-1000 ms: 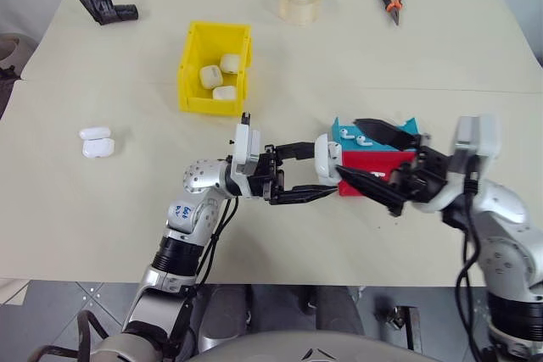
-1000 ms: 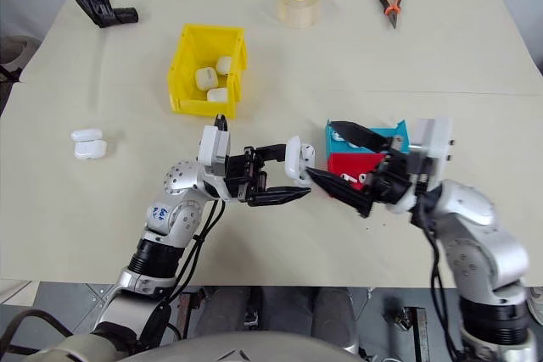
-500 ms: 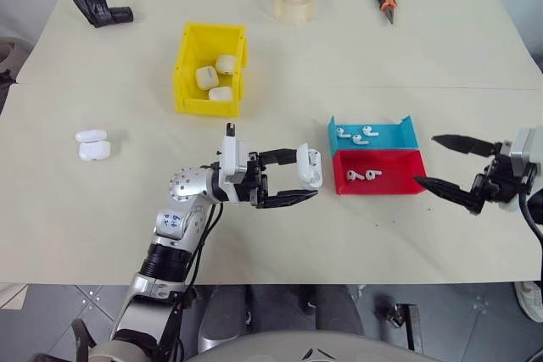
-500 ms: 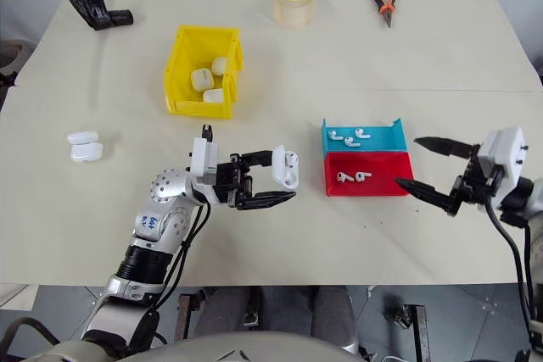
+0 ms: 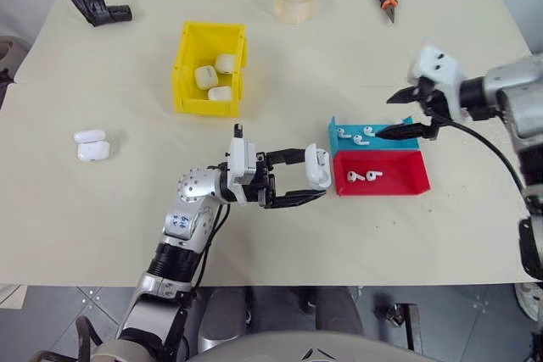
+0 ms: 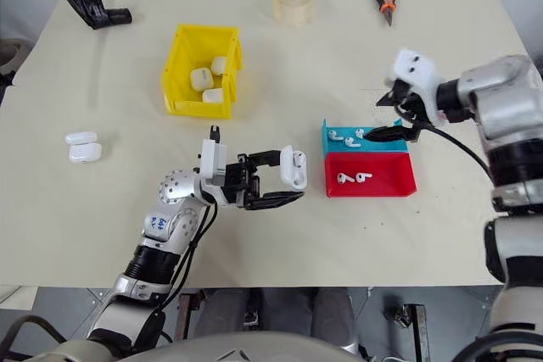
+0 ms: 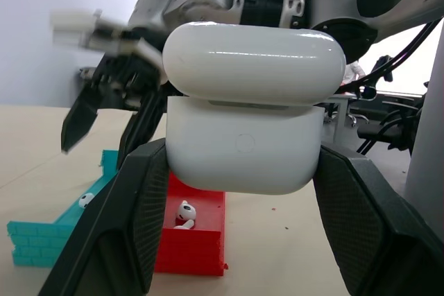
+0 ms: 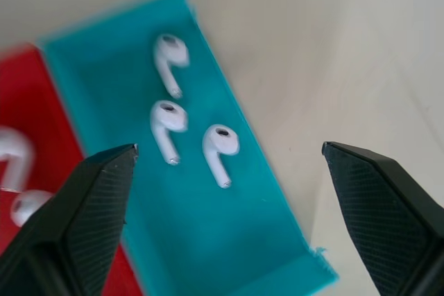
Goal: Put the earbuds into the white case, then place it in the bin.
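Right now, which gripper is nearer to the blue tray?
Right. The right gripper hangs open over the blue tray's far right end, above its earbuds. The left gripper, shut on a white case, sits left of the red tray.

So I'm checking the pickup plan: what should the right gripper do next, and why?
Probably lower onto an earbud in the blue tray: the right gripper hangs open above the tray, empty, while the left gripper holds the case nearby.
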Robot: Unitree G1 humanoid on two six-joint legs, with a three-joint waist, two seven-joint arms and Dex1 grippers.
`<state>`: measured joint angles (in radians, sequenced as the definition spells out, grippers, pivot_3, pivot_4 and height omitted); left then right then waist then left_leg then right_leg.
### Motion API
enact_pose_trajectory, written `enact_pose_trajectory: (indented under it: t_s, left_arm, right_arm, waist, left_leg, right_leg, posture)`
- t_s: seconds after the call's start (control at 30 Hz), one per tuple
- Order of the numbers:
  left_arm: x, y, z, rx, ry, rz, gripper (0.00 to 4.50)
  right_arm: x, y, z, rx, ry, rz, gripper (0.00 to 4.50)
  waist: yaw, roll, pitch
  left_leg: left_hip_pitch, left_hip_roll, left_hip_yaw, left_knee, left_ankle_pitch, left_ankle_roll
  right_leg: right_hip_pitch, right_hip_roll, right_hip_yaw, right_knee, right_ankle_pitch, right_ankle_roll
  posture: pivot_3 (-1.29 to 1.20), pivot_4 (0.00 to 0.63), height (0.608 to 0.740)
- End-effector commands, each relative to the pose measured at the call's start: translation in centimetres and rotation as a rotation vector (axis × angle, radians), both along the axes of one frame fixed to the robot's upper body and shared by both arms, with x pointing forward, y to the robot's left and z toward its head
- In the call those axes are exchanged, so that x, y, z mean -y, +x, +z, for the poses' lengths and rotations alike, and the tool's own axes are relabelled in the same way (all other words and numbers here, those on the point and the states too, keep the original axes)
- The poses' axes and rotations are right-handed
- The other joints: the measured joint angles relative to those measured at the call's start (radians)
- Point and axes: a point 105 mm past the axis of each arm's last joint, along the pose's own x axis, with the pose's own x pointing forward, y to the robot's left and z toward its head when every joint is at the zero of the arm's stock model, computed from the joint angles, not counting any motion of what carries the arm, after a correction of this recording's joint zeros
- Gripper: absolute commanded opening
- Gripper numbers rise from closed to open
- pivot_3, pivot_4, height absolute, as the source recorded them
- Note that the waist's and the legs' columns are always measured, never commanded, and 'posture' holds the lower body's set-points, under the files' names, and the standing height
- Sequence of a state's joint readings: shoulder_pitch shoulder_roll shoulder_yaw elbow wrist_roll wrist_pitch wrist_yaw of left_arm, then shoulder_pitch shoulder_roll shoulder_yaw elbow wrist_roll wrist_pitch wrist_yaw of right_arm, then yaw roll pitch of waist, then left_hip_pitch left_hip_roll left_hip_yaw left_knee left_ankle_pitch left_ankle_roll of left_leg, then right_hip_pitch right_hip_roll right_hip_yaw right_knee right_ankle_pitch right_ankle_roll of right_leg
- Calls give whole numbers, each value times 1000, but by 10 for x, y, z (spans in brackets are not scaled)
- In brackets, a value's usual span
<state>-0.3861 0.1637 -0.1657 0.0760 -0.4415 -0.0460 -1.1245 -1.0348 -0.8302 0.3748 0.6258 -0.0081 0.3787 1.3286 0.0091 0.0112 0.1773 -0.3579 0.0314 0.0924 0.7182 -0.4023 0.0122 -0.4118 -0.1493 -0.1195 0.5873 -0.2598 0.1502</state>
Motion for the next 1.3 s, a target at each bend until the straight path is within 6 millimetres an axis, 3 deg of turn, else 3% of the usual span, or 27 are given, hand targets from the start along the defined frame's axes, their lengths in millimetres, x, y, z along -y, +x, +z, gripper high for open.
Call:
enact_pose_trajectory:
  t_s: [0.03, 0.43, 0.53, 0.63, 0.9, 1.27, 1.3]
  left_arm:
    - [0, -2, 7, 36, -20, 9, 2787]
    - [-1, -2, 7, 33, -34, 39, 2787]
    - [-1, -2, 7, 31, -36, 41, 2787]
    - [-1, -3, 8, 31, -37, 42, 2787]
    - [-2, -3, 9, 31, -31, 42, 2787]
    - [-2, -3, 11, 33, -29, 41, 2787]
    - [-2, -3, 11, 33, -30, 40, 2787]
  right_arm:
    - [4, 10, 1, 27, -108, 29, 4447]
    - [-11, 23, -5, 21, -175, 105, 4447]
    - [-17, 24, -8, 13, -165, 125, 3829]
    - [-22, 25, -11, 10, -158, 130, 2912]
    - [-32, 28, -13, 12, -138, 137, 2912]
    - [-27, 25, -22, -29, -169, 128, 2912]
    - [-28, 24, -23, -35, -166, 131, 2733]
  waist:
    - [-8, 0, 0]
    - [-38, 1, 0]
    - [-42, 1, 0]
    - [-43, 1, 0]
    - [-43, 1, 0]
    - [-41, 1, 0]
    - [-41, 1, 0]
  left_leg:
    - [0, 0, 0, 0, 0, 0]
    - [0, 0, 0, 0, 0, -1]
    - [0, 0, 0, 0, 0, -1]
    - [0, 1, 0, 0, 0, -1]
    - [1, 1, 0, 1, 1, -1]
    - [1, 1, 0, 1, 1, -1]
    - [1, 1, 0, 1, 1, -1]
  right_leg:
    - [0, 0, 0, 0, 0, 0]
    - [0, 0, 0, 1, 0, 0]
    - [0, 0, 0, 1, 0, 0]
    - [0, 0, 0, 2, 0, 0]
    - [0, 0, 0, 3, 0, 0]
    - [1, 0, 0, 3, 0, 0]
    - [1, 0, 0, 3, 0, 0]
  posture:
    - [0, 150, 740]
    - [0, 150, 740]
    - [0, 150, 740]
    - [0, 150, 740]
    - [0, 150, 740]
    - [0, 150, 740]
    - [0, 150, 740]
